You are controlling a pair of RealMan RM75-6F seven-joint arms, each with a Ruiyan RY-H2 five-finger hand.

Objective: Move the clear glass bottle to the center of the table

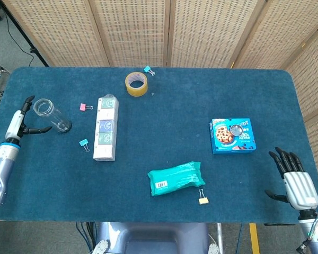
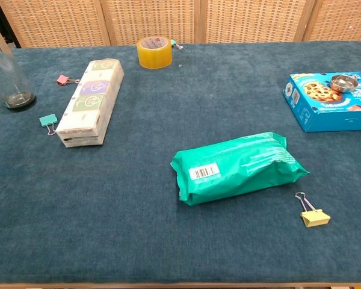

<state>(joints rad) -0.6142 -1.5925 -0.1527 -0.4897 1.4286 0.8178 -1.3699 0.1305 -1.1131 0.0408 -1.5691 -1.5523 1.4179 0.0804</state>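
The clear glass bottle (image 1: 51, 116) stands upright at the table's left side; the chest view shows it at the far left edge (image 2: 6, 75). My left hand (image 1: 22, 121) is just left of it, fingers spread, thumb reaching toward the bottle's base without holding it. My right hand (image 1: 296, 181) hovers open at the front right corner, fingers apart, holding nothing. Neither hand appears in the chest view.
A long white box (image 1: 106, 127) lies right of the bottle, with a pink clip (image 1: 85, 107) and a teal clip (image 1: 84, 143) between them. A tape roll (image 1: 136, 83), green packet (image 1: 176, 178), yellow clip (image 1: 203, 199) and blue cookie box (image 1: 232, 135) lie elsewhere.
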